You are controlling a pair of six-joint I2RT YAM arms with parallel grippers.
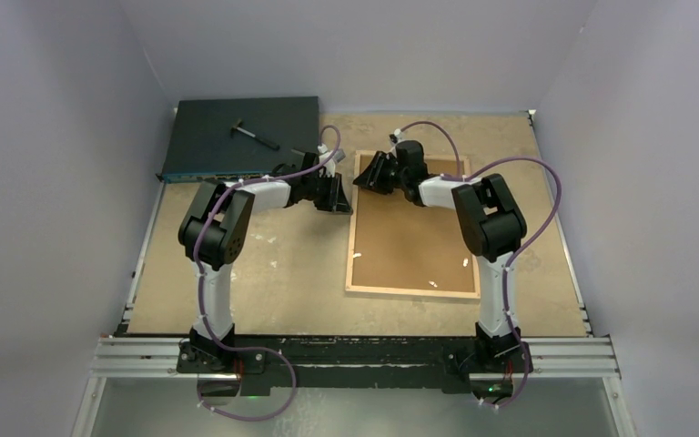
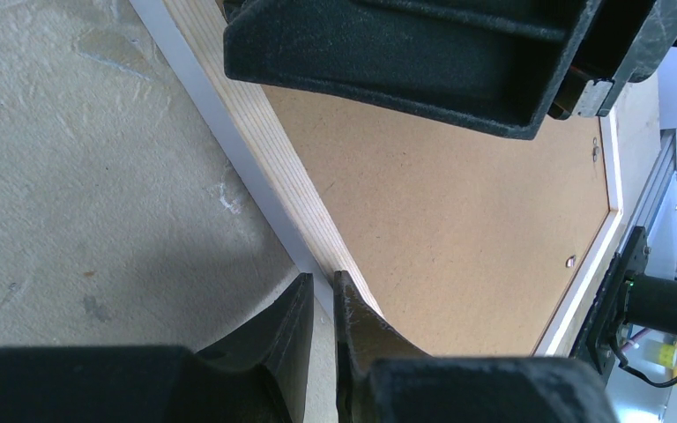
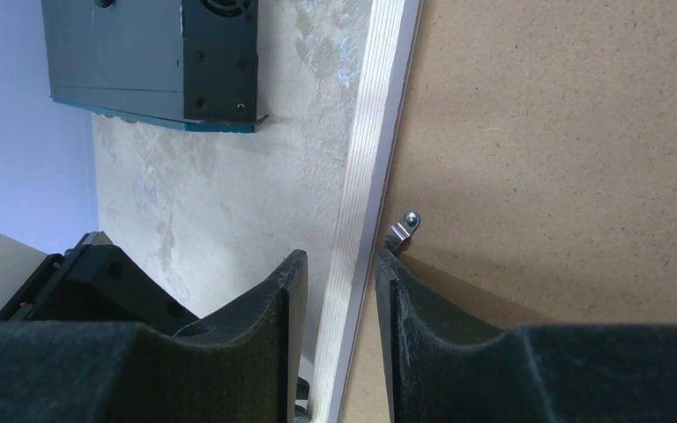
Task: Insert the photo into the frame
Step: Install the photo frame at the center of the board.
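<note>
Likely stiff, fragile frame [image 1: 410, 291]; take by rails.
Clamped at 10 o'clock by left gripper [image 2: 322, 284]; straddled by right gripper [image 3: 341, 260], hold unclear.

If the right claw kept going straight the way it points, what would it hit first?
Probably the frame: the right gripper has its fingers either side of the wooden rim, so that rim comes first, though depth is unclear.

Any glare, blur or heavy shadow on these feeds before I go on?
Top view: even light, no glare, frame slightly soft. Left wrist: frame edge sharp, shadow on table beside it, left claw dark and blurred. Right wrist: clip crisp, right claw dark.
</note>
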